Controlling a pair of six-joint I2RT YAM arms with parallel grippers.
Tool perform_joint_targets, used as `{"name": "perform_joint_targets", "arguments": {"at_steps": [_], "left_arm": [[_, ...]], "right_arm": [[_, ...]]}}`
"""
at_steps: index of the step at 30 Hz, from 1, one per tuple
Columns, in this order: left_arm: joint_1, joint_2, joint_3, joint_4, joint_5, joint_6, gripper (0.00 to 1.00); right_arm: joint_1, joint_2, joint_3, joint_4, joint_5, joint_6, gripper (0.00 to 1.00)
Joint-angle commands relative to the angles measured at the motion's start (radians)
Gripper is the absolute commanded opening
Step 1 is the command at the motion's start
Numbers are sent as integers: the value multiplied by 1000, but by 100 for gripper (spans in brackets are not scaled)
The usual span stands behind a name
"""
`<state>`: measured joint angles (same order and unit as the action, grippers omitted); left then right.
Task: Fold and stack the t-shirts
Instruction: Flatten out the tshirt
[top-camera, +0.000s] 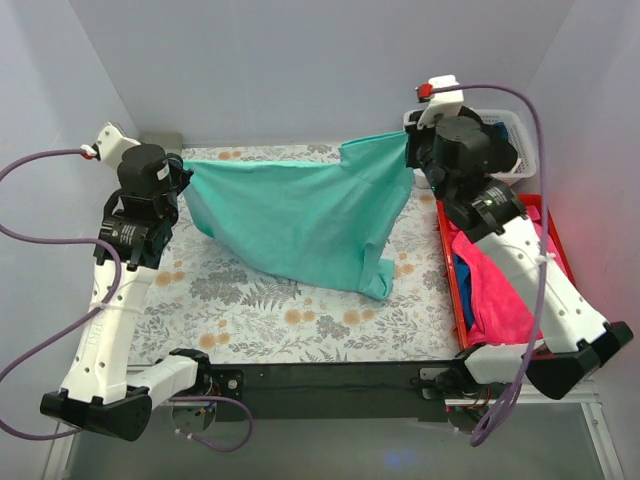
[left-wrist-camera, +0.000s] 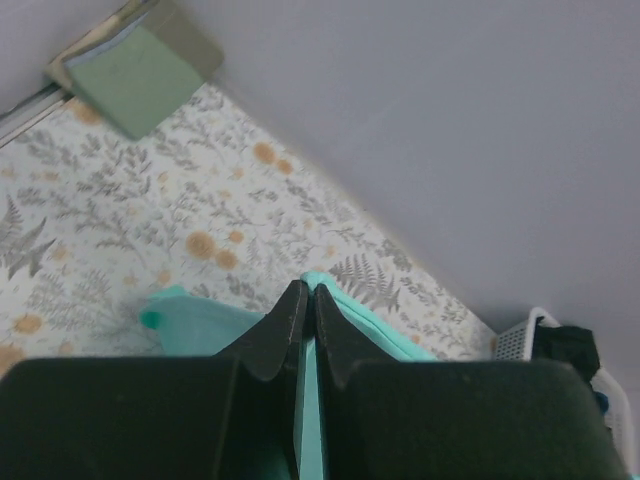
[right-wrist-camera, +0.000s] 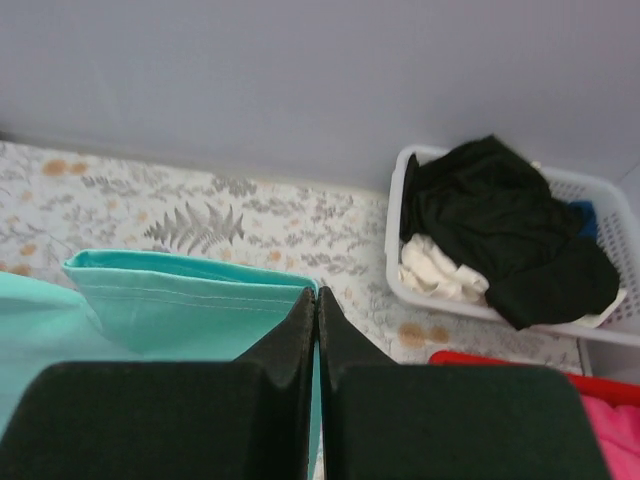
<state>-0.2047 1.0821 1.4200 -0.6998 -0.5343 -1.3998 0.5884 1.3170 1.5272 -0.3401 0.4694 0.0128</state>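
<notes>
Folding seems barely begun: left gripper (left-wrist-camera: 307, 292) and right gripper (right-wrist-camera: 316, 296), each clamped on the soft teal t-shirt (top-camera: 300, 215), hold it stretched above the fern-patterned table cover (top-camera: 290, 325). One folded sage-green tee (left-wrist-camera: 135, 78) lies at the far-left corner.

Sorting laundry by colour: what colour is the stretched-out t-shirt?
The t-shirt is teal, clearest in the top view.

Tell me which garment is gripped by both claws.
The teal t-shirt, stretched between the left claw and right claw. The black garment lies in the white basket, the pink one in the red bin.
</notes>
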Motion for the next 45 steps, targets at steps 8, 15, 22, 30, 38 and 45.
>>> {"name": "perform_joint_targets", "arguments": {"at_steps": [8,15,22,30,38,45], "left_arm": [[5,-155,59,155,166,168,0],[5,-321,59,141,256,179,0],[5,-272,171,164,280,202,0],[5,-96,94,371,208,180,0],[5,81,88,464,96,171,0],[5,147,177,445,60,165,0]], "right_arm": [[-2,-212,252,-8,-155,-135,1],[-2,-377,263,-28,-331,-123,1],[-4,-351,366,-1,-426,-131,1],[-2,-73,514,46,-284,-198,1],[-12,93,547,88,-219,-247,1],[-21,103,564,92,-215,-252,1]]}}
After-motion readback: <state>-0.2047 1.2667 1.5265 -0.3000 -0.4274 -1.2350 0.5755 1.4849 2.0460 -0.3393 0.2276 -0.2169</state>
